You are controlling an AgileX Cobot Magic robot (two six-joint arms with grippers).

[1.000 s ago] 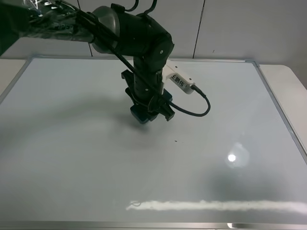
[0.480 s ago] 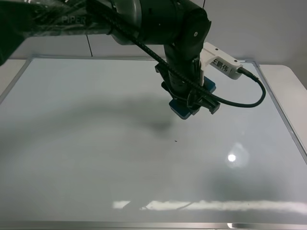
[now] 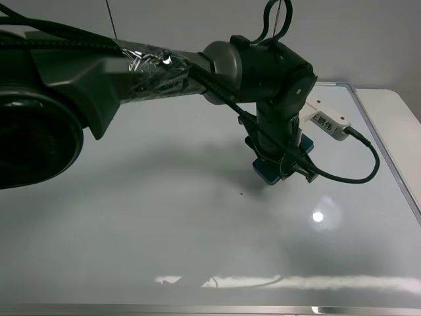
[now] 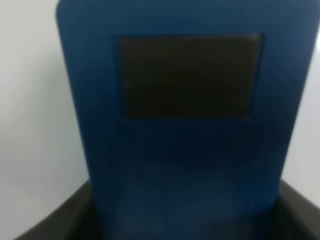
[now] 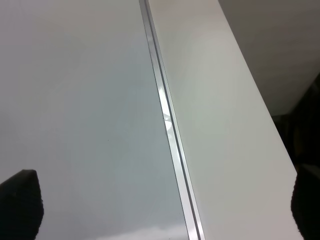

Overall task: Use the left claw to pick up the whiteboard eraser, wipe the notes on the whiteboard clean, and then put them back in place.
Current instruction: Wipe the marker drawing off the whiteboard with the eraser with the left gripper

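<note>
My left claw [image 3: 281,166] hangs from a thick dark arm over the right-middle of the whiteboard [image 3: 131,217]. It is shut on the whiteboard eraser [image 3: 268,173], a teal-blue block held against or just above the board. In the left wrist view the eraser [image 4: 185,150] fills the frame, with a dark square patch on top and the claw's dark fingers [image 4: 47,225] at its sides. No notes show on the board; only a tiny dark speck [image 3: 241,193] lies left of the eraser. My right gripper [image 5: 162,205] is open, its fingertips [image 5: 20,205] far apart over the board's right edge.
A white labelled box [image 3: 325,122] and looping black cable [image 3: 358,174] stick out to the right of the left wrist. The silver frame [image 5: 167,125] borders a white table strip [image 5: 225,125]. A bright light spot [image 3: 318,216] and a pale streak [image 3: 296,282] reflect near the front.
The left arm has swept the eraser from the board's middle to the right, first toward the back, then slightly forward. The right gripper's earlier state is not shown.
</note>
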